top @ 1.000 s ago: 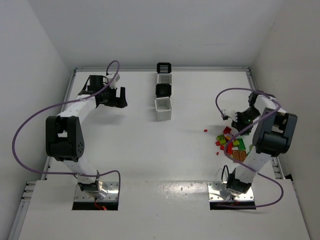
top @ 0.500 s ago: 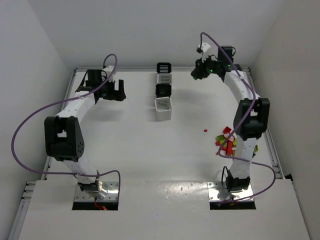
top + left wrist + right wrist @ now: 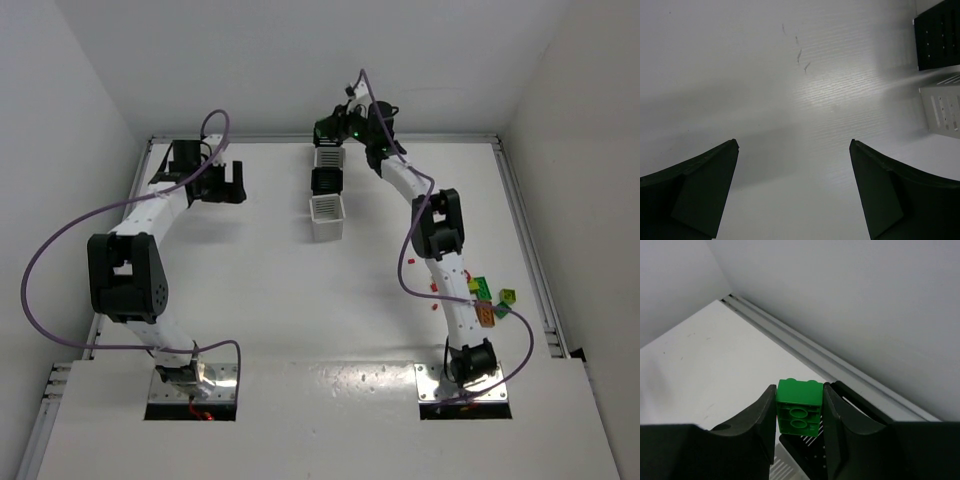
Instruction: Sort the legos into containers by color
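My right gripper (image 3: 799, 390) is shut on a green lego brick (image 3: 799, 411), its hollow underside facing the camera. In the top view this gripper (image 3: 332, 130) hangs over the far black container (image 3: 328, 137), whose slatted wall (image 3: 845, 457) shows just below the brick. The four containers run in a row: black, white (image 3: 328, 157), black (image 3: 327, 181), white (image 3: 326, 216). The remaining legos (image 3: 487, 300), green, yellow, orange and red, lie by the right arm's base link. My left gripper (image 3: 226, 183) stands open over bare table left of the row, with nothing between its fingers (image 3: 705, 185).
The left wrist view shows a black bin (image 3: 938, 40) and a white bin (image 3: 942, 107) at its right edge. A raised rail (image 3: 840, 365) and the back wall lie just beyond the far bin. A small red piece (image 3: 432, 288) sits apart from the pile.
The right arm has swung from the lego pile at the right, up and leftward to above the far black container, carrying the green brick. The left arm has barely moved.
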